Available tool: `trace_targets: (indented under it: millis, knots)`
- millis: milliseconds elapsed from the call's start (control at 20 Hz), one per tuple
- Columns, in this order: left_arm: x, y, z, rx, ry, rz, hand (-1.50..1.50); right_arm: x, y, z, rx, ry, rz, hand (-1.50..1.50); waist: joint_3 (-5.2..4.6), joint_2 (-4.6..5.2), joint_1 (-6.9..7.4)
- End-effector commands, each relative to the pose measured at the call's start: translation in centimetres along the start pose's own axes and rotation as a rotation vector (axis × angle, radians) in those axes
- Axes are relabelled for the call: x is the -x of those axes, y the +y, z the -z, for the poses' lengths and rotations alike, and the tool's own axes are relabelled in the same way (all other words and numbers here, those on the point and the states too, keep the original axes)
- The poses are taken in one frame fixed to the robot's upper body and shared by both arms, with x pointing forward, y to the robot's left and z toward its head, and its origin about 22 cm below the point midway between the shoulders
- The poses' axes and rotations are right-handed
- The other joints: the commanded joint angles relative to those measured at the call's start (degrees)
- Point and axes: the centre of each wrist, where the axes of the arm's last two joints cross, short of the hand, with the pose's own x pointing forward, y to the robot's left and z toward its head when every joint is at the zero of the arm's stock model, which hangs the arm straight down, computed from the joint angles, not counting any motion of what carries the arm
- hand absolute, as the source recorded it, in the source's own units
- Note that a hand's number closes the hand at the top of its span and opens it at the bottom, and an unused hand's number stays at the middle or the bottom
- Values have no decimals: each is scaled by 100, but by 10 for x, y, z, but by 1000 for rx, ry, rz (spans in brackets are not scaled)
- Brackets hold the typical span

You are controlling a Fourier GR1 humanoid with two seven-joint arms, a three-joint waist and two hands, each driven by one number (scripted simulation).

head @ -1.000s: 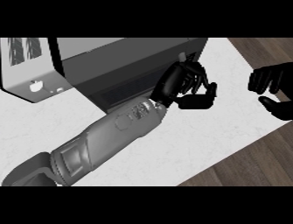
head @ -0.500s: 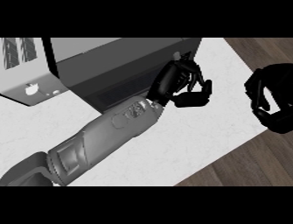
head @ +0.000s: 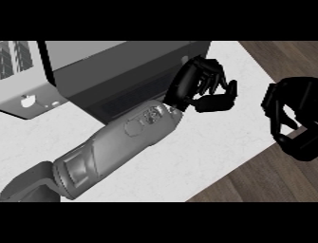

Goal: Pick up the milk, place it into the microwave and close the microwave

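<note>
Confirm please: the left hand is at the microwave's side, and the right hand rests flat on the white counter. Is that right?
Not quite. In the head view the right hand is not flat on the white counter; it is curled, over the wooden floor beyond the counter's edge. The left hand is at the microwave.

A kitchen: a dark microwave [head: 119, 76] stands on a white marbled counter [head: 217, 142], part of its body silver, wood flooring [head: 287, 57] beyond
</note>
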Motion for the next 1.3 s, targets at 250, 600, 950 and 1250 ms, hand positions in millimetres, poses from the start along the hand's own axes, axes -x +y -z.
trace_targets:
  millis: [250,600,950,1250]
  knots:
    - [1,4,11,-242,86,-69,150,-6,9,0,-70,-53,32,150,-27,4,129]
    - [4,19,6,-286,315,-477,150,18,47,-5,-189,80,172,150,-98,225,341]
    - [33,27,-11,-277,376,-634,150,19,71,-3,-161,34,214,150,-81,143,543]
    - [54,30,-25,-240,390,-670,150,22,93,-9,-148,34,245,150,-85,113,684]
